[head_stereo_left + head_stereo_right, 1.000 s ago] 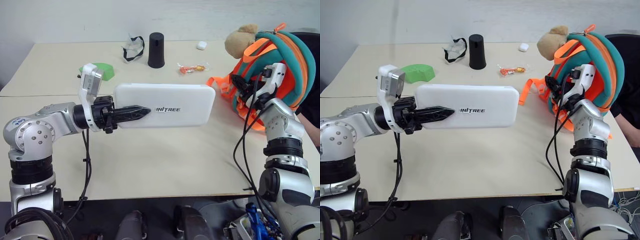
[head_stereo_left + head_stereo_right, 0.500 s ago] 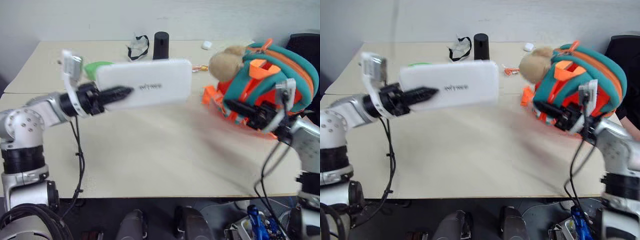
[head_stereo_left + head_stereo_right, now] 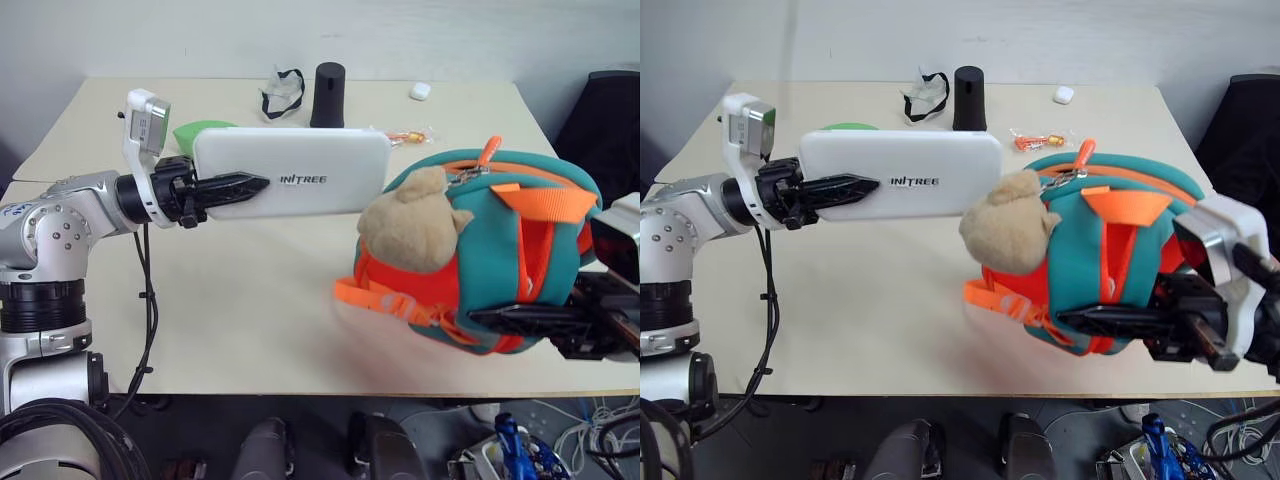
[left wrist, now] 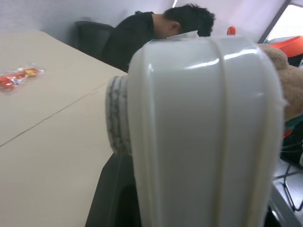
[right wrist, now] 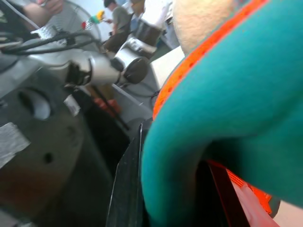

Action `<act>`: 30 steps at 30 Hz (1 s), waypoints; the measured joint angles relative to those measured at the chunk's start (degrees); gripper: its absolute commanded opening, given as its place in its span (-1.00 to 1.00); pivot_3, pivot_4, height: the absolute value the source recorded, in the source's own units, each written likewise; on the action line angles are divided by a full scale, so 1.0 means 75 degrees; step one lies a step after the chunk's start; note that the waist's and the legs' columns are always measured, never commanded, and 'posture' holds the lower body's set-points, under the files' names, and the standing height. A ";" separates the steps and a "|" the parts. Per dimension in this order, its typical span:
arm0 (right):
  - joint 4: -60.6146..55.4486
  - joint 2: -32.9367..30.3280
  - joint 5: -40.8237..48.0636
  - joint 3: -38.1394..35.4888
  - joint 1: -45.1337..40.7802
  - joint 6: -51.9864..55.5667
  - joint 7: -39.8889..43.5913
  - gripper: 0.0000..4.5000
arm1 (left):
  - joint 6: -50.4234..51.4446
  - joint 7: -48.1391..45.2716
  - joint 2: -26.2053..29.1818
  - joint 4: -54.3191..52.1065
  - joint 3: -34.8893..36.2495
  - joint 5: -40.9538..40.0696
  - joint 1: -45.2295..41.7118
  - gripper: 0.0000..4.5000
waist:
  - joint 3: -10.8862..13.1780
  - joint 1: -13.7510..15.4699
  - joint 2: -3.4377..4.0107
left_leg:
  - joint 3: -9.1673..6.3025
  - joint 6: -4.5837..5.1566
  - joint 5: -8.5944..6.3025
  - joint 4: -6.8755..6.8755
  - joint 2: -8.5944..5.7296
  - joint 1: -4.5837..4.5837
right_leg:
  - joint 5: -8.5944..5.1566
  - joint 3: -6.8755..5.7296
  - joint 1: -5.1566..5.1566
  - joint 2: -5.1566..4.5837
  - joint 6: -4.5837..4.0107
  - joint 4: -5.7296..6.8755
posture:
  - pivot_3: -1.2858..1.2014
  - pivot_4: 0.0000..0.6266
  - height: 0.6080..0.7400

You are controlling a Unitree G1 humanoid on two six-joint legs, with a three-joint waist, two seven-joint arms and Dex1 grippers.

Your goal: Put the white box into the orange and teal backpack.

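The white box (image 3: 295,181) is held level above the table (image 3: 240,310), left of centre, pinched at its left end by the left gripper (image 3: 235,186). The orange and teal backpack (image 3: 1110,255) is held up at the near right, its tan plush toy (image 3: 1008,222) almost touching the box's right end. The right gripper (image 3: 1110,321) is pressed together on the backpack's lower fabric.

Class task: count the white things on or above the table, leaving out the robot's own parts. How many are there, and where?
2. The white box is held above the table in the left pincer. A small white object lies near the far edge. Others may hide behind the backpack.
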 measured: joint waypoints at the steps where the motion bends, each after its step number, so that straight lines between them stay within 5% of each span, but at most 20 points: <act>1: 0.0005 0.0000 0.0000 0.0000 0.0045 -0.0025 -0.0024 -0.99 | -0.0018 -0.0084 -0.0016 -0.0072 -0.0060 0.0008 -0.0001 -0.44 | 0.0000 0.0000 0.0000 | 0.0001 0.0001 0.0000 0.0004 0.0000 0.0001 | 0.0000 0.0001 0.0000 0.0000 0.0001 0.0002 | 0.03 -0.52 1.00; 13: 0.0089 0.0001 -0.0490 0.0131 0.0137 -0.0509 -0.0002 -0.99 | -0.1543 -0.0868 -0.0473 -0.0136 -0.1421 0.1298 -0.0246 -0.44 | 0.0001 0.0171 -0.0002 | -0.0005 0.0009 -0.0001 0.0015 -0.0010 -0.0002 | 0.0001 -0.0009 0.0006 0.0012 0.0001 0.0002 | 0.03 -0.52 1.00; 30: -0.0435 -0.0001 -0.1402 0.0550 0.0707 -0.1163 0.1016 -0.99 | -0.4006 -0.0837 -0.3716 0.1853 -0.3532 0.3949 -0.1814 -0.44 | 0.0003 0.0182 -0.0006 | 0.0002 0.0050 -0.0016 0.0036 -0.0020 -0.0013 | 0.0017 -0.0006 0.0010 0.0013 0.0032 -0.0014 | 0.03 -0.52 1.00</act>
